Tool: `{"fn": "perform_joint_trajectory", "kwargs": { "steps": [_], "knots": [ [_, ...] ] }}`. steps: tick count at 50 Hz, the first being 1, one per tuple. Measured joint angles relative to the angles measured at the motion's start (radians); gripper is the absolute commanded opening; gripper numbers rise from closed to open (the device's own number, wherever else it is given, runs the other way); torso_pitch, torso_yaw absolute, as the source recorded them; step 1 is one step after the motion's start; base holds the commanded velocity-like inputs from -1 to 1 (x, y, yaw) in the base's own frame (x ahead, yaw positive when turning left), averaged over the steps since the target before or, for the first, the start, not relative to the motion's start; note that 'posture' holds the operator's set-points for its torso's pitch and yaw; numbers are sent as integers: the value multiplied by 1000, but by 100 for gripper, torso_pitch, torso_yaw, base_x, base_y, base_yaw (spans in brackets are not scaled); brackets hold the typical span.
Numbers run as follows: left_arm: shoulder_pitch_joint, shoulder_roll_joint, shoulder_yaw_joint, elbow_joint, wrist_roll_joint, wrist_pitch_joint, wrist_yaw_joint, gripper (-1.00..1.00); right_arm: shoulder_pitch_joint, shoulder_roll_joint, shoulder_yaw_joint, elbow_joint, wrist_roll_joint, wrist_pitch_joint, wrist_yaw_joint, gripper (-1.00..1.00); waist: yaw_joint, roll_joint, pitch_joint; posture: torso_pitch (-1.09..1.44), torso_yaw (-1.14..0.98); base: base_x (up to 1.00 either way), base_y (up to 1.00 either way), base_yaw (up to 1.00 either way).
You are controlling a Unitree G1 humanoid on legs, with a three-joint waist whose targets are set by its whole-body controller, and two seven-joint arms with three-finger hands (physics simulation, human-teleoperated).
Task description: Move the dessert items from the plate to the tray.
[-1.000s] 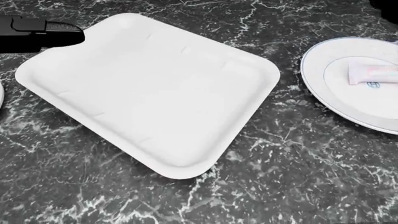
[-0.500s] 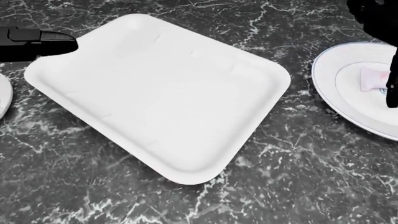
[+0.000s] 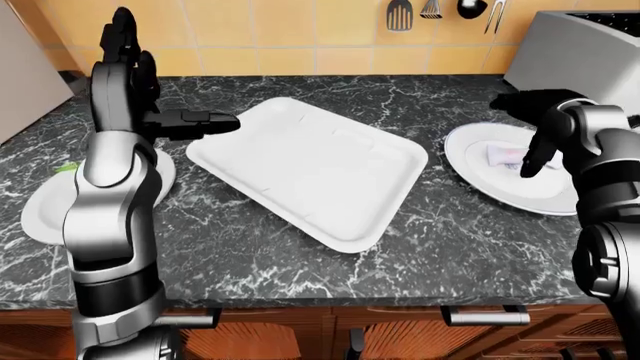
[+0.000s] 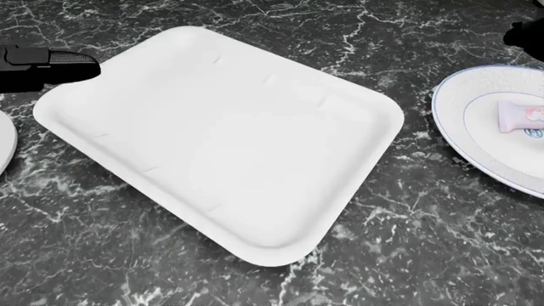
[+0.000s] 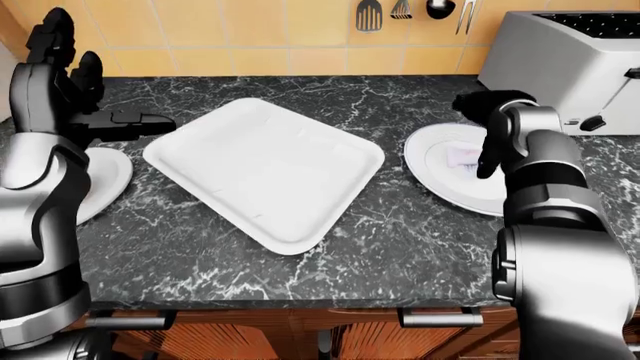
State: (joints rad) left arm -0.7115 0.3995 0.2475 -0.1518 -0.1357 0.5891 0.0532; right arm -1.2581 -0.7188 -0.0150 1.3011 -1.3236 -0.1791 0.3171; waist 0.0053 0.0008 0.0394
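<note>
A pink wrapped dessert point(image 4: 520, 116) lies on the round white plate point(image 4: 451, 127) at the right of the head view. The white tray point(image 4: 221, 140) sits in the middle of the dark marble counter and holds nothing. My right hand point(image 3: 527, 133) hovers over the plate with its fingers spread open, one fingertip hanging just right of the dessert point(image 3: 503, 155) and not gripping it. In the head view only a black corner of that hand point(image 4: 527, 32) shows. My left hand point(image 3: 195, 120) is raised beside the tray's upper-left corner, open, holding nothing.
A second white plate point(image 5: 105, 176) lies left of the tray, partly behind my left arm, with a small green bit point(image 3: 65, 167) by it. A toaster point(image 5: 560, 60) stands at the upper right. Utensils point(image 3: 400, 13) hang on the tiled wall. The counter edge point(image 3: 330, 300) runs along the bottom.
In the head view my right hand, which covered the plate's right side half a second ago, has drawn back to the top-right corner, uncovering the dessert. The whole picture has shifted slightly; the left hand has kept its place.
</note>
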Motion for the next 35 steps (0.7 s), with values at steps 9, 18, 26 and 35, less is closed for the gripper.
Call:
{"fn": "perform_joint_trajectory", "kwargs": {
  "steps": [9, 18, 26, 35],
  "knots": [
    [-20, 2, -7, -20, 0, 6, 3, 100, 4, -3, -6, -16, 10, -12, 20, 33, 5, -7, -3, 0, 0, 0, 0, 0],
    [12, 10, 11, -8, -6, -12, -6, 100, 6, 1, -3, -14, 14, -14, 41, 19, 7, -6, 1, 0, 0, 0, 0, 0],
    [25, 9, 9, -21, -9, -17, -7, 100, 2, 7, -4, -23, 26, -31, 55, 7, 5, -6, -4, 0, 0, 0, 0, 0],
    [29, 12, 13, -26, -10, -13, -2, 100, 5, 10, -2, -20, 28, -34, 65, -2, 1, 0, -4, 0, 0, 0, 0, 0]
  ]
}}
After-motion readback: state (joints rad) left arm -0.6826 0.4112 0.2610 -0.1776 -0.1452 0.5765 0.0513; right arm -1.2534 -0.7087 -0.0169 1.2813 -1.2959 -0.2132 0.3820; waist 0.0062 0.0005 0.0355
